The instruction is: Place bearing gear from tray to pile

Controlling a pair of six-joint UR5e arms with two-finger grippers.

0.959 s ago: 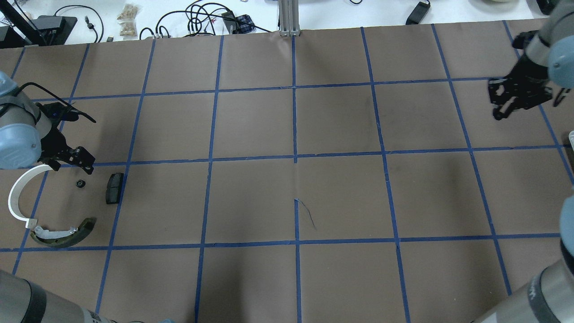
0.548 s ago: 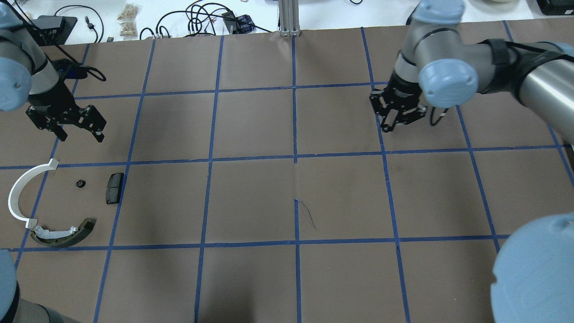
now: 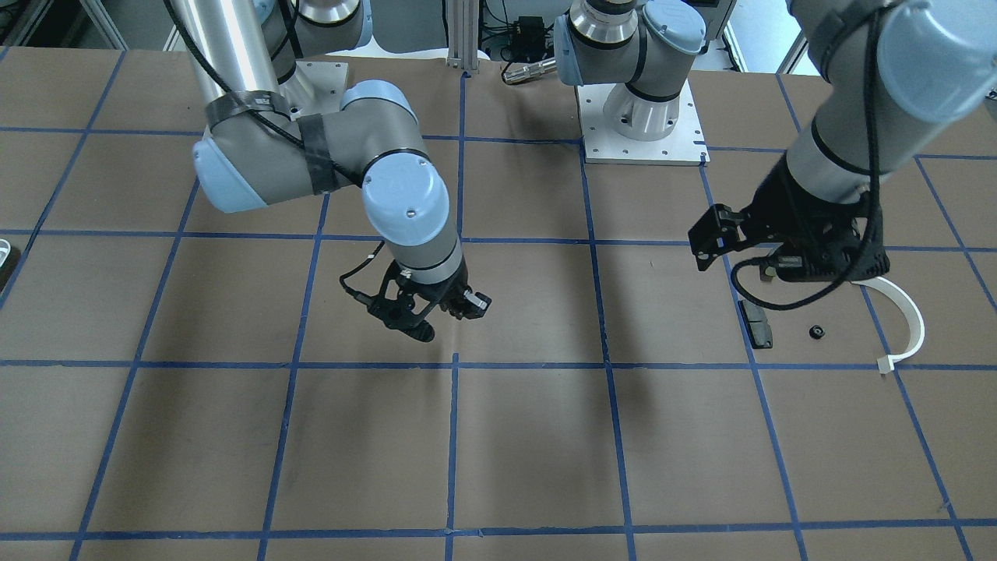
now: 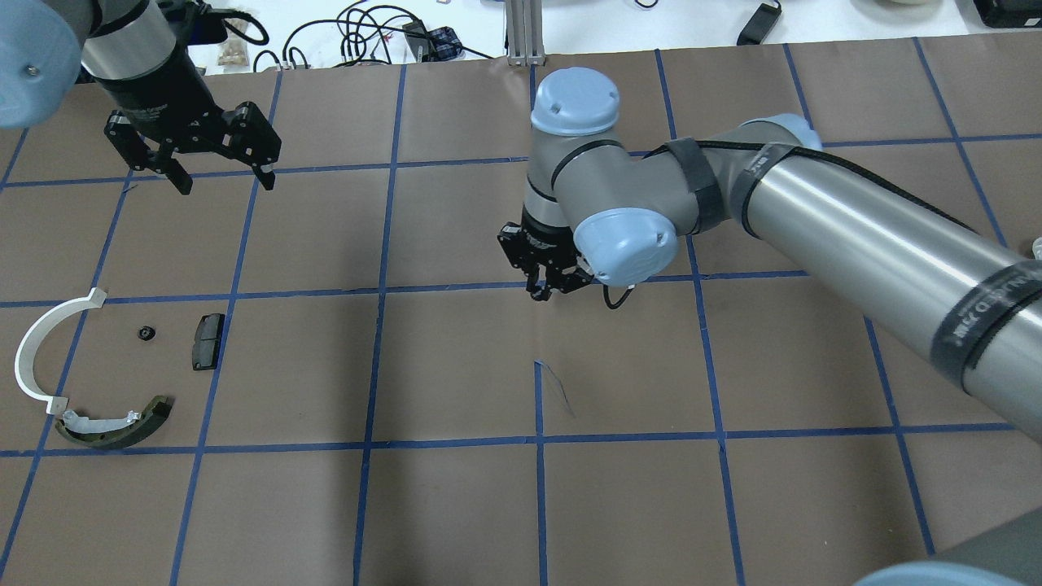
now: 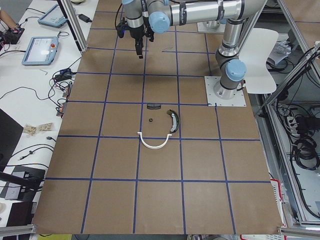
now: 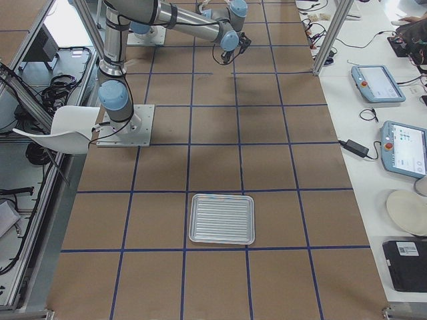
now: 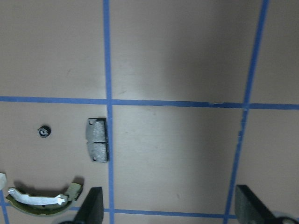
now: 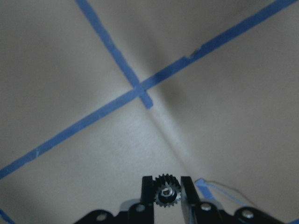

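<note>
My right gripper (image 4: 547,286) hangs over the middle of the table, also in the front view (image 3: 424,331). In the right wrist view it (image 8: 167,183) is shut on a small black toothed bearing gear (image 8: 167,193). The pile lies at the table's left: a white half-ring arc (image 4: 28,350), a black pad (image 4: 207,342), an olive-and-white shoe (image 4: 114,423) and another small black gear (image 4: 146,332). My left gripper (image 4: 225,181) is open and empty, beyond the pile. The left wrist view shows pad (image 7: 98,145), gear (image 7: 43,132) and shoe (image 7: 42,201).
A ribbed metal tray (image 6: 221,219) lies near the table's right end and looks bare. Blue tape lines grid the brown table (image 4: 456,505). Cables and small items sit on the white bench beyond the far edge (image 4: 366,32).
My right arm has swept from the far right to the table's middle. My left gripper has pulled away from the pile toward the far edge. The pile has not moved.
</note>
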